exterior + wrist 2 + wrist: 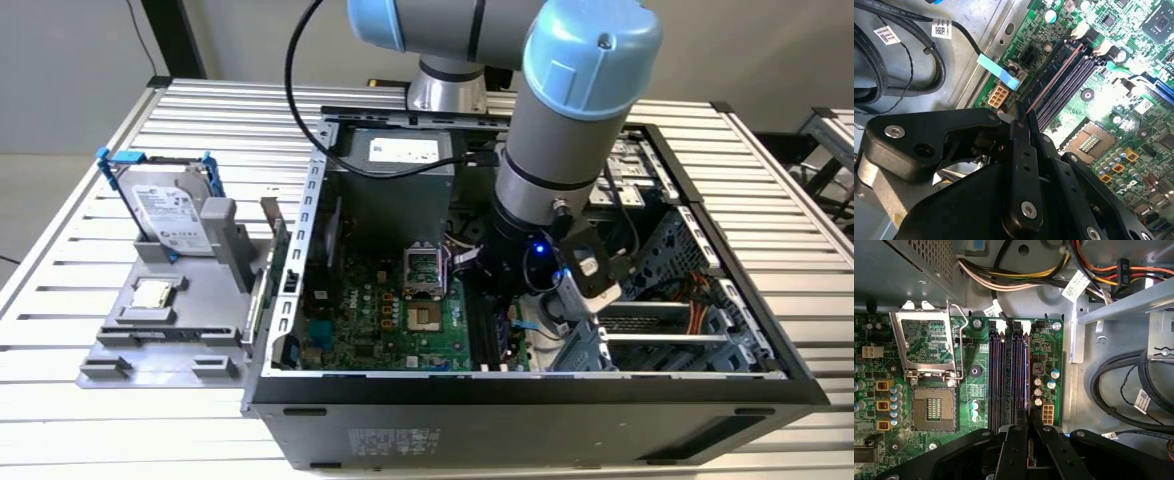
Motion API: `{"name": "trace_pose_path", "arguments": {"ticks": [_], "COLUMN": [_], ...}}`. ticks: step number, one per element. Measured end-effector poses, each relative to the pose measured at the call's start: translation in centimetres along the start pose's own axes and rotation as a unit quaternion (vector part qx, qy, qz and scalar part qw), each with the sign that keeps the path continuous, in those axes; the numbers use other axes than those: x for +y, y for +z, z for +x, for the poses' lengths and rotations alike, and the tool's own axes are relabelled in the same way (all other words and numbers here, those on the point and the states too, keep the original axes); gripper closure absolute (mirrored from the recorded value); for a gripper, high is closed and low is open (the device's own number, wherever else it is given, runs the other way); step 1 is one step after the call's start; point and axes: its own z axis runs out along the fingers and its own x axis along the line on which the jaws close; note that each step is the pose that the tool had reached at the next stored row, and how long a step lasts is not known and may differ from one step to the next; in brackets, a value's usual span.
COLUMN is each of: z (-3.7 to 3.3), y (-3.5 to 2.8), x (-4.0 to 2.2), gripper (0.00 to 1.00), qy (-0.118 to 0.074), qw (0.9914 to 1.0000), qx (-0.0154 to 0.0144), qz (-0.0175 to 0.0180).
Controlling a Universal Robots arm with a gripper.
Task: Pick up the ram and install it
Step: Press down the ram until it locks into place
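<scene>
The ram point(1054, 80) shows edge-on as a thin reddish-brown strip standing in the outermost memory slot of the green motherboard point(387, 320). In the first wrist view the ram point(1027, 380) runs along the slot beside the other dark slots point(1004, 375). My gripper point(1024, 117) sits over one end of the strip, black fingers point(1013, 440) pressed to either side of it. From the exterior view, the gripper point(514, 300) is down inside the open computer case point(534, 390).
An open processor socket point(934, 407) with its raised metal frame lies beside the slots. Black cables point(1124, 380) and a drive cage crowd the other side. On the exterior view's left, a grey fixture holds a hard drive point(167, 215) and a processor chip point(154, 293).
</scene>
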Motion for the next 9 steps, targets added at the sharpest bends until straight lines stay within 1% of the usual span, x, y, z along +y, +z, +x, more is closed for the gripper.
{"name": "trace_pose_path", "arguments": {"ticks": [7, 8, 9], "z": [0.00, -0.01, -0.01], "y": [0.01, 0.01, 0.01], "x": [0.00, 0.01, 0.01], "gripper": [1.00, 0.00, 0.00], "qy": [0.000, 0.000, 0.000], "qw": [1.00000, 1.00000, 1.00000], "qx": [0.0000, -0.0001, -0.0001], "qz": [0.0000, 0.0000, -0.0001]}}
